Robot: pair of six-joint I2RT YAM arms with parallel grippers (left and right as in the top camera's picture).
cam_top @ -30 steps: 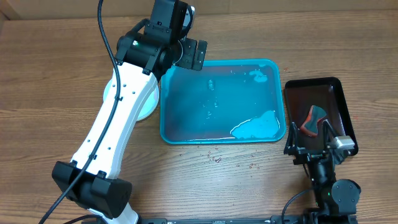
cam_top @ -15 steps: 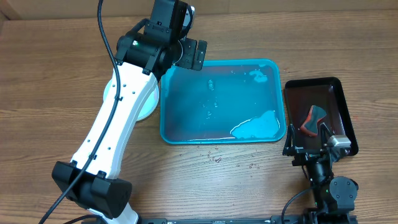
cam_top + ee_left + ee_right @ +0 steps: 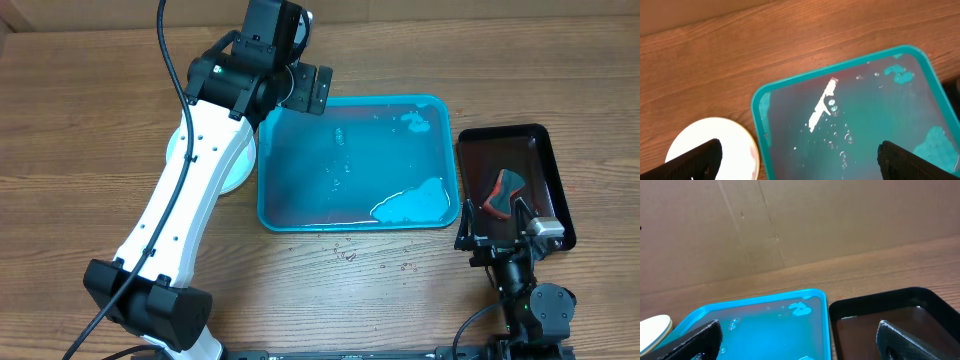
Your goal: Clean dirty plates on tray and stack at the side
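The turquoise tray (image 3: 355,160) lies mid-table, wet, with no plates on it. The plates (image 3: 239,178) sit as a white round shape on the table left of the tray, mostly hidden under my left arm; how many there are cannot be told. My left gripper (image 3: 310,88) hovers open and empty over the tray's far left corner. In the left wrist view it (image 3: 799,147) spans the tray rim (image 3: 757,107) and a plate (image 3: 710,150). My right gripper (image 3: 497,225) is open and empty at the black tray's near edge; the right wrist view (image 3: 799,326) shows it too.
A black glossy tray (image 3: 515,150) stands right of the turquoise tray and holds a red and grey sponge (image 3: 503,190). Water drops (image 3: 348,255) lie on the table in front of the turquoise tray. A cardboard wall (image 3: 790,220) stands behind the table.
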